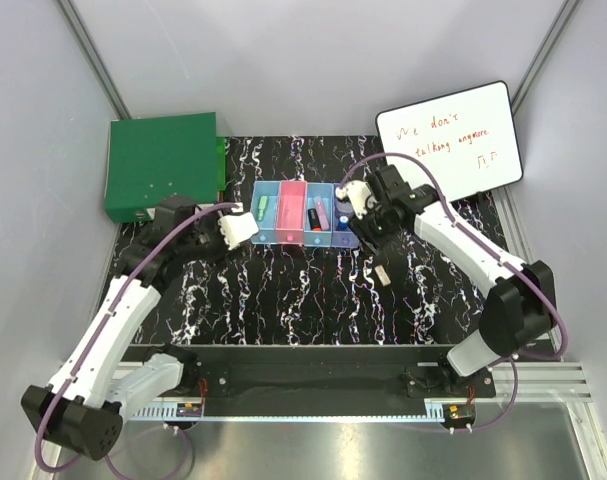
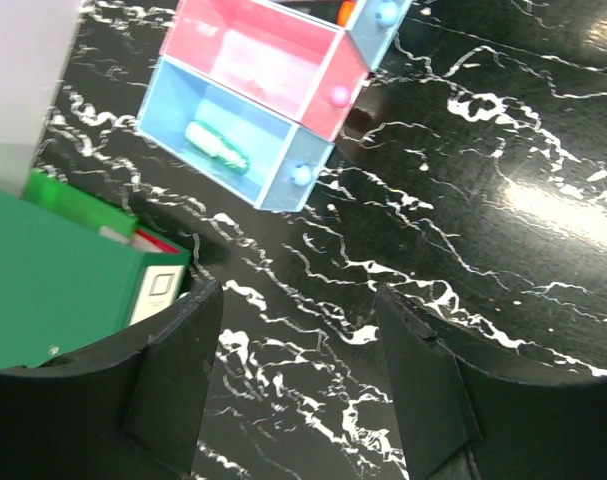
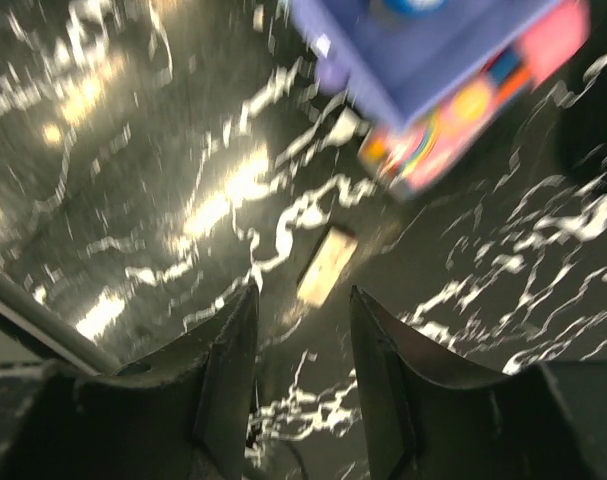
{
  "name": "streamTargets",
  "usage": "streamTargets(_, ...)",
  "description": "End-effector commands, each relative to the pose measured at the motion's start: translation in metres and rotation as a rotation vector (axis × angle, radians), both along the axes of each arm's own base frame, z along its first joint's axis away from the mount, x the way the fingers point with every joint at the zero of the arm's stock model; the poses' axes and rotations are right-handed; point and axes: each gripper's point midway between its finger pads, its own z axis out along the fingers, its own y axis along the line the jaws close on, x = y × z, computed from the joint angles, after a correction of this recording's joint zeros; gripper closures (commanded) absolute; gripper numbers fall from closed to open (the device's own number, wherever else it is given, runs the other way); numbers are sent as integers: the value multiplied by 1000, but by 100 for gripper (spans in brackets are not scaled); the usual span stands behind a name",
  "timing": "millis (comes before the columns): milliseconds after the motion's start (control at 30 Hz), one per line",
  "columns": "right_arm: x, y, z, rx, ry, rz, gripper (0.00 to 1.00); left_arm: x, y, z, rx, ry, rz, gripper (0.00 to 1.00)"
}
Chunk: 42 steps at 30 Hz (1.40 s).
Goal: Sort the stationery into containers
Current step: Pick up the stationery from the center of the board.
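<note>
1. Row of four joined bins [image 1: 303, 213] stands mid-table on the black marbled table [image 1: 313, 300]. Left to right: light blue, pink, light blue, purple.
2. Green stick [image 2: 216, 147] lies flat in the leftmost light blue bin [image 2: 233, 140].
3. Black marker [image 1: 312, 218] and pink marker [image 1: 323, 212] lie side by side in the third bin. Contents of the purple bin [image 3: 433, 50] are too small and blurred to name.
4. Small pale rectangular piece [image 3: 326, 265] lies loose on the table, near the purple bin's corner and apart from it.
5. Left claw [image 2: 298, 385]: fingers wide apart with nothing between them, over bare table near the green-stick bin.
6. Right claw [image 3: 303, 375]: fingers moderately parted, holding nothing, with the pale piece just ahead of the tips.
7. Green box [image 1: 163, 165] sits at the far left, white writing board [image 1: 448, 140] at the far right.
</note>
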Motion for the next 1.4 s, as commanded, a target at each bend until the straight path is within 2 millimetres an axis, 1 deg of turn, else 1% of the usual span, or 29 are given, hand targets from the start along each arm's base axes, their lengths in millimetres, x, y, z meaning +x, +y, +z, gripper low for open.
streamTargets(0,-24,-23,-17,-66,10,15,51,5,-18,2,-45,-25,-91,32)
streamTargets(33,-28,-26,-22,-76,21,17,51,8,-19,-1,-44,-14,-93,32)
streamTargets(67,-31,-28,-24,-79,17,20,51,10,-21,3,-48,-20,-97,32)
streamTargets(100,-39,-34,-38,-100,43,23,51,10,-24,5,-51,-19,-102,32)
streamTargets(133,-41,-37,-44,-108,50,19,51,12,-25,6,-54,-14,-101,32)
streamTargets(167,-41,-38,-48,-106,43,19,51,14,-26,14,-61,-30,-99,32)
streamTargets(200,-47,-41,-59,-115,68,22,51,15,-27,16,-64,-30,-101,32)
streamTargets(267,-45,-44,-65,-113,63,9,51,16,-27,25,-73,-50,-100,32)
streamTargets(400,-45,-50,-80,-102,96,-25,51,12,-28,35,-86,-78,-108,31)
streamTargets(467,-43,-51,-84,-95,98,-30,51,10,-28,36,-90,-81,-110,30)
streamTargets(500,-45,-51,-88,-91,107,-28,51,10,-29,36,-92,-81,-114,31)
streamTargets(633,-42,-47,-95,-79,113,-25,49,12,-31,37,-94,-77,-121,30)
streamTargets(667,-44,-47,-100,-81,126,-23,49,13,-31,41,-97,-85,-120,31)
streamTargets(800,-41,-46,-108,-81,134,-35,48,17,-34,46,-102,-93,-128,31)
streamTargets(933,-28,-53,-120,-90,139,-82,48,19,-35,52,-105,-108,-137,31)
streamTargets(1000,-25,-56,-123,-88,146,-101,49,20,-36,53,-106,-111,-139,31)
streamTargets(1100,-26,-57,-128,-83,157,-117,49,22,-37,54,-103,-113,-149,31)
streamTargets(1233,-33,-58,-136,-77,174,-124,49,26,-39,56,-104,-119,-153,31)
streamTargets(1367,-36,-57,-138,-66,182,-125,51,27,-41,56,-109,-116,-157,31)
